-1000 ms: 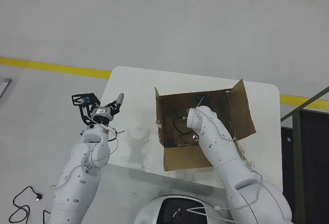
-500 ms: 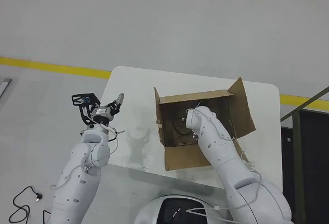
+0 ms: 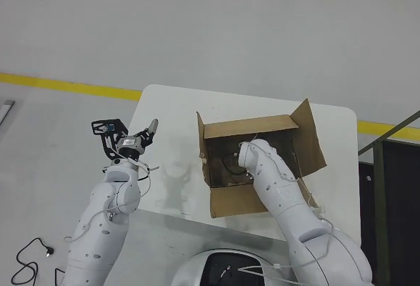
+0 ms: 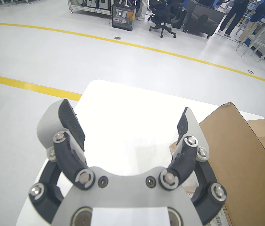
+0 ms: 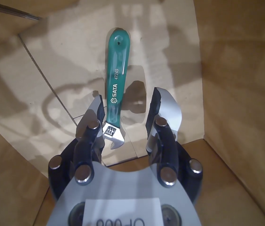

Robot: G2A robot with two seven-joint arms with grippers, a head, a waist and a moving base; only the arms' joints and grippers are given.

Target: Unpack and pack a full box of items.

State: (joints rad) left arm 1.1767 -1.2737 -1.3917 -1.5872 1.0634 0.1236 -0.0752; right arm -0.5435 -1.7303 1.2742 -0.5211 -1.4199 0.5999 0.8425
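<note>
Right arm sinks slightly deeper into box [image 3: 306, 146]; far flap shifts.
- Right gripper [image 5: 125, 105]: jaws spread, nothing held, above wrench [image 5: 116, 78].
- Wrench lies flat on box floor, handle off-centre, close by one finger.
- Wrench: steel, stiff, dense for size. Glossy green handle likely slick, so grip across handle near head.
- Flat lie leaves little room underneath; box walls close in.
- Left gripper [image 4: 130, 123]: jaws spread, empty, over table [image 4: 123, 99] beside box.

Box [image 5: 229, 71] matt brown cardboard; wrench [image 5: 116, 78] glossy green plastic handle, shiny metal head; table [image 4: 127, 109] smooth white.
</note>
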